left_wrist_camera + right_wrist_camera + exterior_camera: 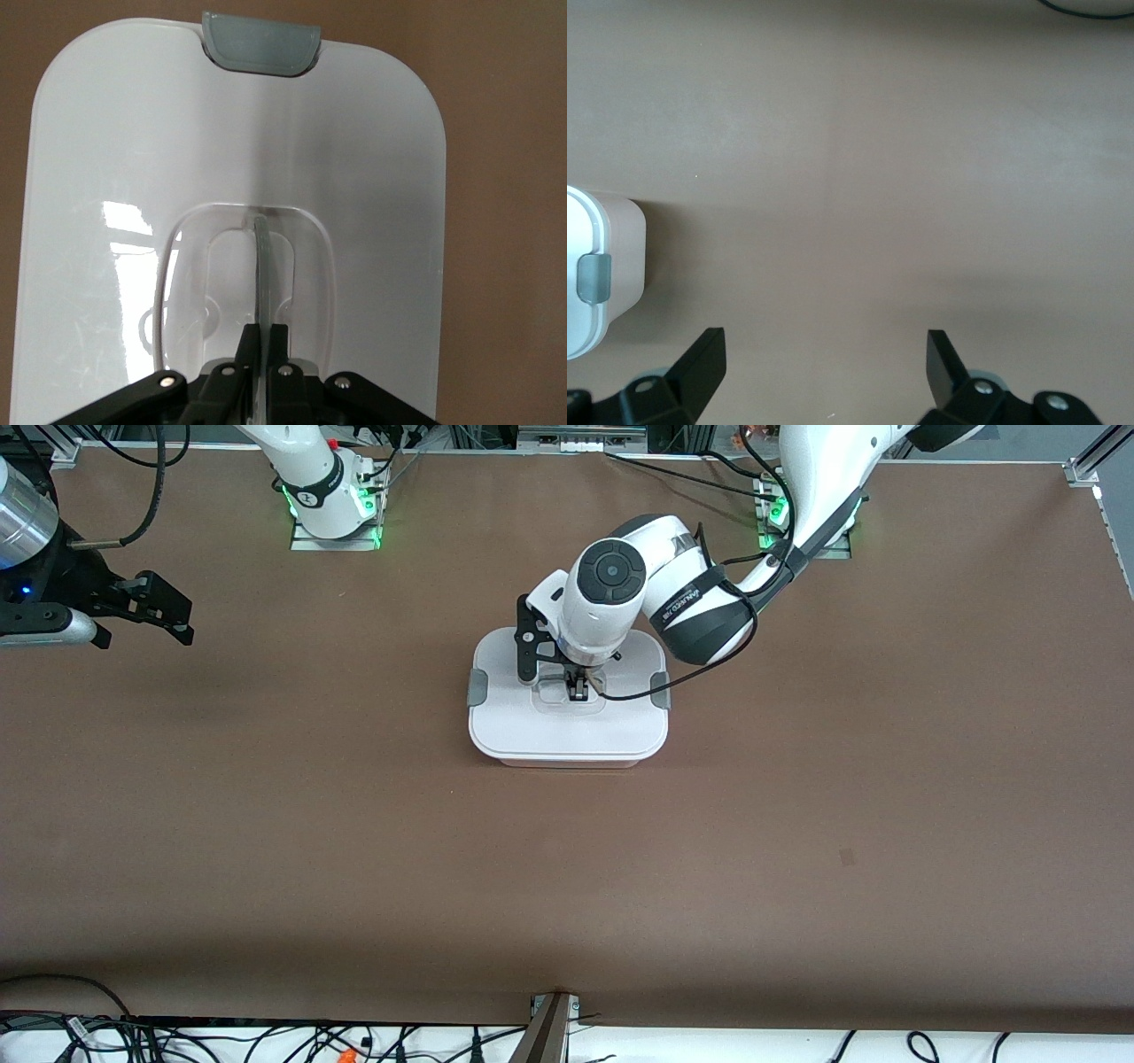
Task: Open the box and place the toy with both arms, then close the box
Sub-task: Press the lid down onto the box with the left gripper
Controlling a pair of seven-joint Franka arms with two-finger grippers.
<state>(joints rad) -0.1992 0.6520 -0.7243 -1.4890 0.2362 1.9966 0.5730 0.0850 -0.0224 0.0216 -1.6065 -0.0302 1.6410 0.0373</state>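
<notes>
The box (567,735) stands at the table's middle with its white lid (540,731) on it and a grey clip on each short side (477,688). My left gripper (578,689) is down on the lid's recess and shut on the thin clear handle (262,257); in the left wrist view the left gripper (266,335) pinches that handle, with one clip (260,46) at the lid's (381,177) edge. My right gripper (182,622) is open and empty above bare table at the right arm's end; in the right wrist view the right gripper (824,354) is apart from the box (607,266). The toy is out of view.
Brown tabletop (567,886) all round the box. Cables (266,1041) lie along the table's edge nearest the front camera. The arm bases (332,509) stand along the table's edge farthest from the front camera.
</notes>
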